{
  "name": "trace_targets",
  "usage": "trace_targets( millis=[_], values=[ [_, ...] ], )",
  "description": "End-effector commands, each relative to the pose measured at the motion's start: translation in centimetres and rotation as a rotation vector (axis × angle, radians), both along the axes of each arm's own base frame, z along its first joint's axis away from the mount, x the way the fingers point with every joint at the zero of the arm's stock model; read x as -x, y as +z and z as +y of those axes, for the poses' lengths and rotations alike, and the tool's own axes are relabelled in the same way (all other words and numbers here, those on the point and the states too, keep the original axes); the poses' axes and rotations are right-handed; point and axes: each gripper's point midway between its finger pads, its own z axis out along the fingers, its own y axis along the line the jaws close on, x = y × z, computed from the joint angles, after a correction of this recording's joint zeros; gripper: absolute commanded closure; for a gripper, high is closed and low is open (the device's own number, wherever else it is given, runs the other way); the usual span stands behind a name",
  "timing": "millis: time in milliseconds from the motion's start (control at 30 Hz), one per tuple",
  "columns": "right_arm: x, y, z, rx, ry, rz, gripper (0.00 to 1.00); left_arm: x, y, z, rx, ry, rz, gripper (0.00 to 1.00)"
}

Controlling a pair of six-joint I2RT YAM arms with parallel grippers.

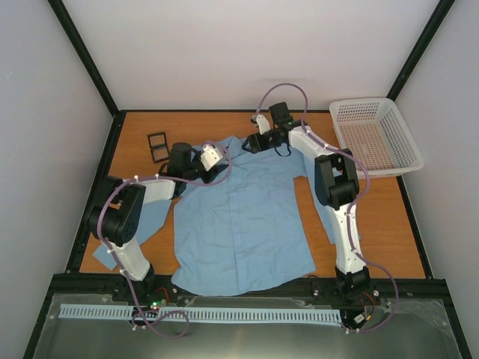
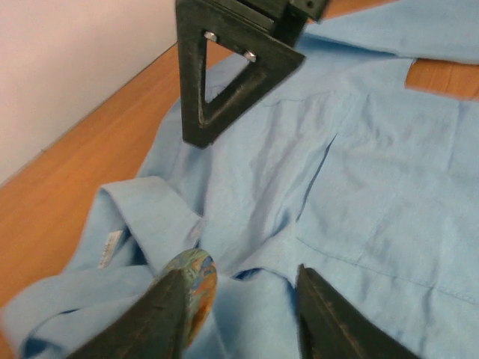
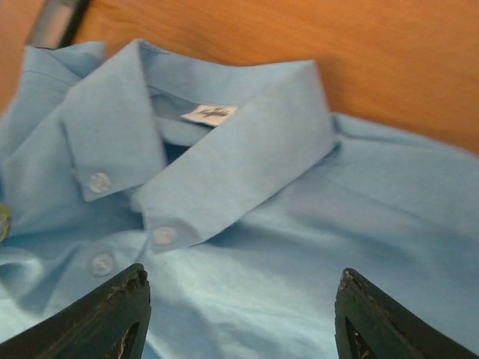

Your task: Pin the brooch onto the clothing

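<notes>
1. Shirt (image 1: pixel 243 217) fills the middle of the top view, front up on the table (image 1: pixel 382 217), with its collar (image 1: pixel 232 146) toward the top of the frame. Both arms reach to the collar, the left gripper (image 1: pixel 221 155) from the lower left and the right gripper (image 1: pixel 251 143) from the lower right, their tips near each other. How far either claw gapes cannot be told from here, and the brooch is too small to find. A basket (image 1: pixel 374 134) sits at the upper right, and a black box (image 1: pixel 159 146) lies open left of the collar.
2. Left wrist view: the left gripper (image 2: pixel 239 273) has its fingers apart at the bottom edge, with bare shirt (image 2: pixel 359 187) showing between them. The brooch (image 2: pixel 193 280), a round mottled disc, lies against the inner face of the lower-left finger (image 2: pixel 161 318). The other finger does not touch it, so the claw is not closed on it. The disc is just right of the collar (image 2: pixel 142 217) fold. A black finger (image 2: pixel 191 82) of the other arm hangs at the top centre.
3. Right wrist view: the right gripper (image 3: pixel 243 273) is spread wide, with one fingertip toward each lower corner and nothing held. The collar (image 3: pixel 224 164) and its white label (image 3: pixel 209 114) fill the middle. A greenish speck (image 3: pixel 3 221) touches the left edge, and too little of it shows to name it.
</notes>
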Motion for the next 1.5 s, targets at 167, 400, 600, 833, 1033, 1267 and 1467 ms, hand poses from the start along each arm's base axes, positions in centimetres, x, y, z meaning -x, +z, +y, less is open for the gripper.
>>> trace_targets(
  millis=[167, 400, 600, 833, 1033, 1267, 1467],
  values=[
    [-4.5, -2.1, -3.6, 0.340, -0.085, -0.107, 0.38, -0.3, 7.1, 2.3, 0.126, 0.130, 0.073, 0.42],
    [-6.3, -3.9, -5.0, 0.450, -0.138, -0.123, 0.53, -6.6, 4.8, 6.0, 0.190, 0.376, 0.378, 0.73],
    [-7.2, -5.2, -6.4, 0.519, -0.176, -0.126, 0.67, -9.6, -0.6, 8.8, 0.134, 0.547, 0.595, 0.88],
    [-7.6, -9.0, -9.3, 0.664, -0.210, -0.100, 0.74, -8.1, -0.9, 10.2, 0.125, 0.604, 0.592, 0.62],
    [-8.2, -10.4, -14.6, 0.747, -0.348, -0.023, 0.76, -6.3, -2.0, 11.4, 0.153, 0.671, 0.638, 0.57],
    [-9.1, -9.7, -15.1, 0.711, -0.352, -0.046, 0.76, -7.7, -8.1, 11.7, 0.118, 0.703, 0.804, 0.65],
    [-10.1, -9.2, -16.4, 0.744, -0.380, -0.084, 0.75, -8.5, -12.1, 16.3, 0.119, 0.843, 0.953, 0.66]
  ],
)
